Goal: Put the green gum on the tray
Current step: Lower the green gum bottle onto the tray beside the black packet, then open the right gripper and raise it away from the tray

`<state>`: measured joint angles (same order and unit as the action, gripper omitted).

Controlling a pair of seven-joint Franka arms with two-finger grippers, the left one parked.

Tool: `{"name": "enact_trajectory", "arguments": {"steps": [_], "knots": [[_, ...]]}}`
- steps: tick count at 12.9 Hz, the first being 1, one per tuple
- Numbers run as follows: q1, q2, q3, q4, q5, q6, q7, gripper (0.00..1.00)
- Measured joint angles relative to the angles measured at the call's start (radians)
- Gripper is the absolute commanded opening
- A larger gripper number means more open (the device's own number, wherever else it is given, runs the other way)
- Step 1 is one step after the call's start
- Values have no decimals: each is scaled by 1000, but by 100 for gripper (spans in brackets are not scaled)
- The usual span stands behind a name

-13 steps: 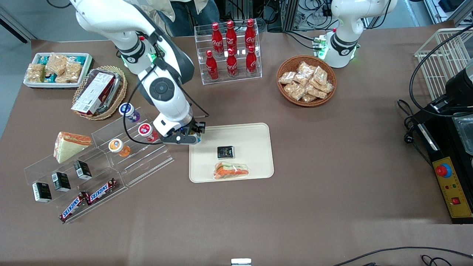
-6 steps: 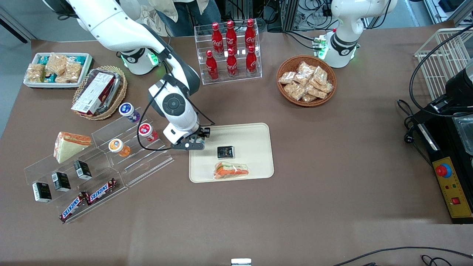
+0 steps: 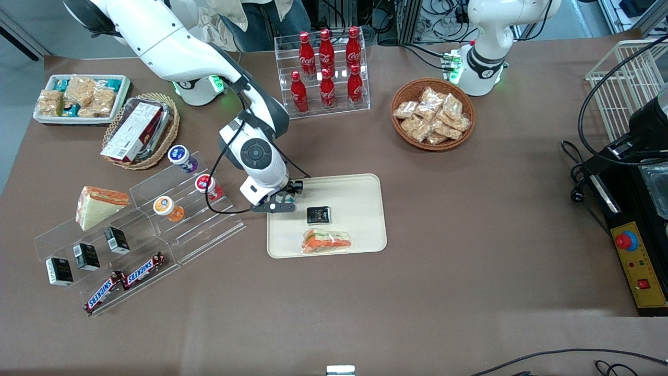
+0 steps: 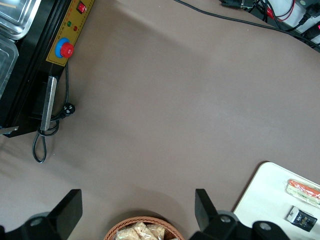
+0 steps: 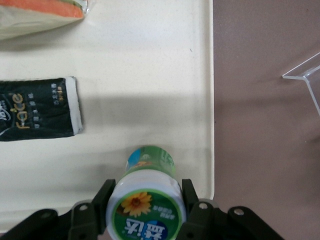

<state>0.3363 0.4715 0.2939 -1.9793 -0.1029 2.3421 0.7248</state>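
In the right wrist view the green gum (image 5: 146, 207), a small bottle with a green lid and a sunflower label, sits between my fingers (image 5: 102, 200). My gripper (image 5: 145, 200) is shut on it above the cream tray (image 5: 150, 75), near the tray's rim toward the working arm's end. In the front view my gripper (image 3: 274, 204) hangs over the tray (image 3: 360, 188) corner nearest the acrylic shelf; the gum is hidden under the hand there. A black packet (image 3: 318, 214) and a wrapped sandwich (image 3: 327, 241) lie on the tray.
A clear acrylic shelf (image 3: 172, 219) beside the tray holds red-lidded (image 3: 206, 184), orange-lidded (image 3: 164, 206) and purple-lidded (image 3: 180, 155) gum bottles. A cola bottle rack (image 3: 326, 73) and a snack basket (image 3: 432, 115) stand farther from the front camera.
My gripper has come down with the gum, and still hangs over the tray's corner.
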Motion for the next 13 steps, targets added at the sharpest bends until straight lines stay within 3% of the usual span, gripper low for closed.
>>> {"name": "enact_trajectory", "arguments": {"steps": [1,2,9,13], "knots": [[0,2,-2,0,0,0,0,95],[0,2,-7,0,0,0,0,100],[-1,-11,-16,27,-42,1,-15,100],[-48,-136,-48,66,-47,-55,-206,100]]}}
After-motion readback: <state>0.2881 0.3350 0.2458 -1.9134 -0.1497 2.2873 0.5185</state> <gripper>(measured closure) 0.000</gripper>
